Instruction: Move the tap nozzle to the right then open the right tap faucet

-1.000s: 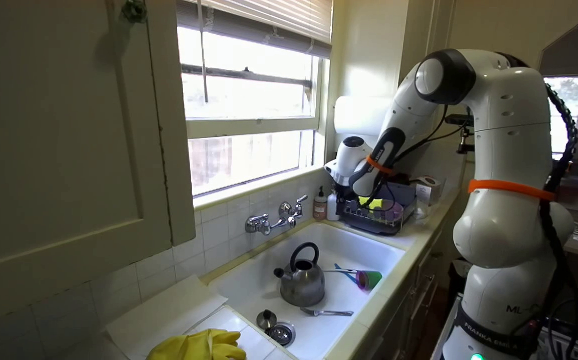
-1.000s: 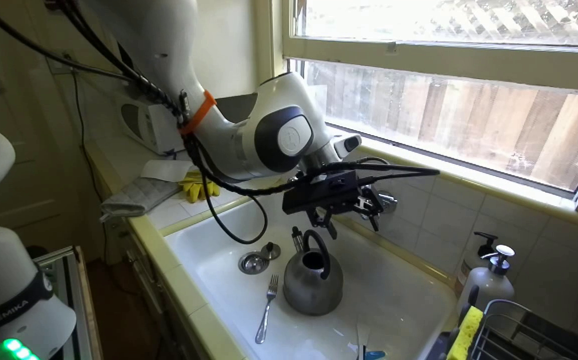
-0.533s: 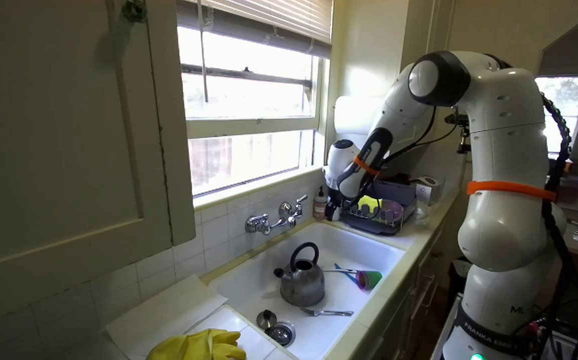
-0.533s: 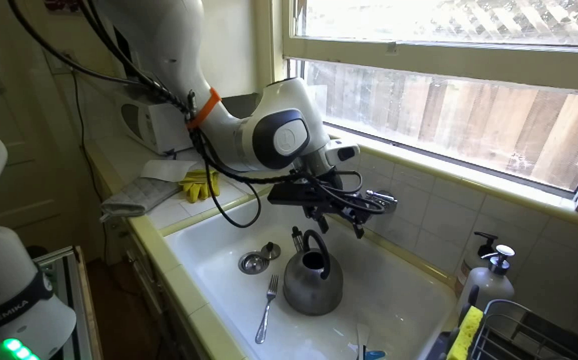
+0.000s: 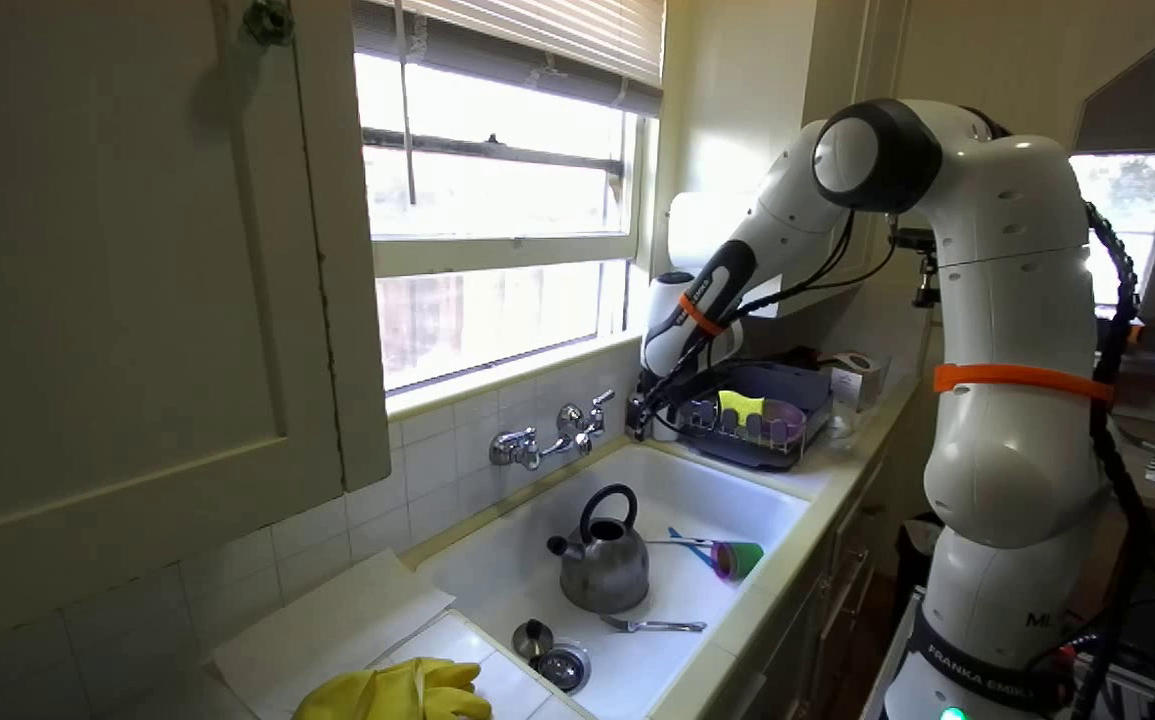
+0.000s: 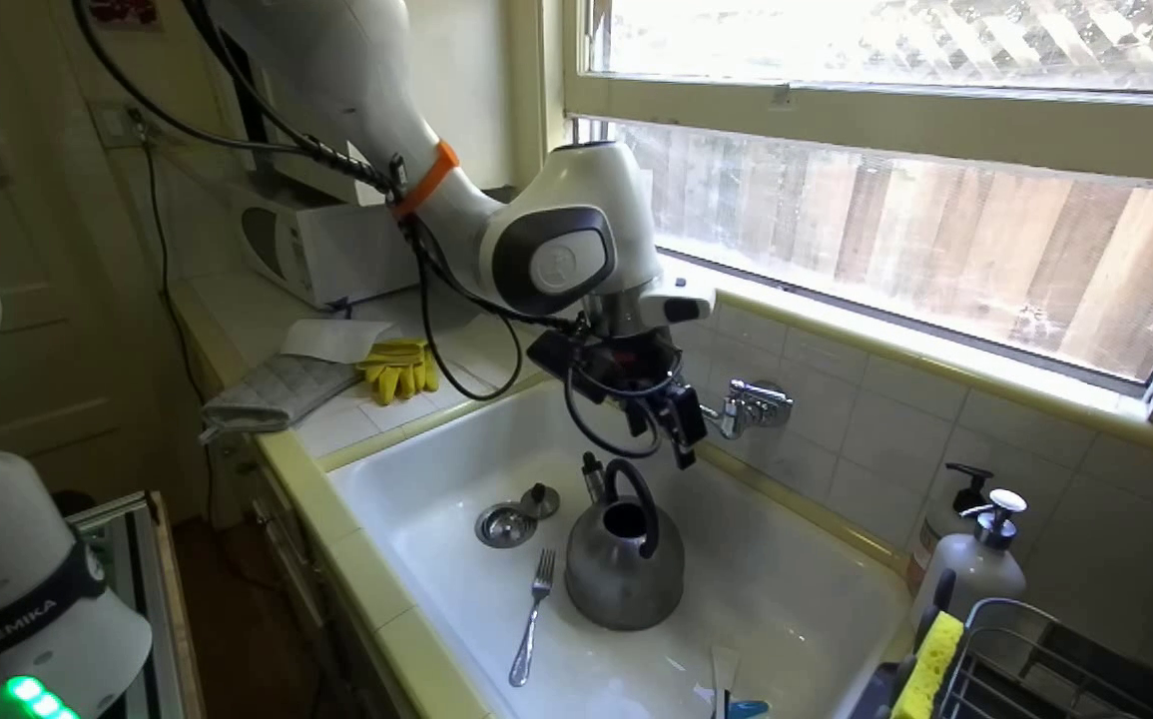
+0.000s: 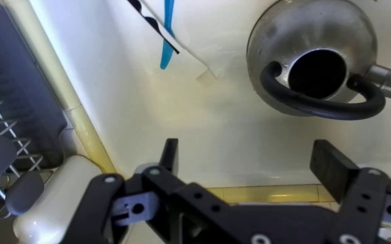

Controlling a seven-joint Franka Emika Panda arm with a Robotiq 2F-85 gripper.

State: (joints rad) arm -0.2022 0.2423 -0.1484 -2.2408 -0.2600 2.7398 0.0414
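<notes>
1. The claw (image 7: 248, 159) is held pointing down above the back edge of the sink (image 7: 188, 122). Its fingertips (image 7: 169, 157) are spread wide apart, and in the wrist view the sink's pale wall and the yellow tile edge (image 7: 269, 194) are seen between them.
2. The tap nozzle (image 5: 566, 446) is carried at the middle of the chrome faucet set (image 5: 542, 452), which is fixed to the tiled wall (image 5: 432, 470) below the window (image 5: 497, 320).
3. The right tap faucet (image 5: 597, 412) is placed at the end of the set nearer the soap bottles (image 6: 970, 574). The claw is seen near it, with a gap between the two in an exterior view.
4. In an exterior view, part of the set is covered by the claw (the nozzle cannot be made out there).
5. The grey kettle (image 6: 624, 579) is stood upright in the sink, its black handle (image 6: 640, 494) looped over the open mouth and its spout turned toward the drain (image 6: 504, 526) end.
6. The fork (image 6: 533, 619) is laid near the kettle, and a pink-and-green cup (image 5: 738, 560) is tipped on its side.
7. On the table (image 5: 462, 640), yellow gloves (image 5: 392, 690) are laid beside a white sheet (image 5: 337, 630); a yellow sponge (image 5: 740, 406) is held in the dish rack (image 5: 747, 458).
</notes>
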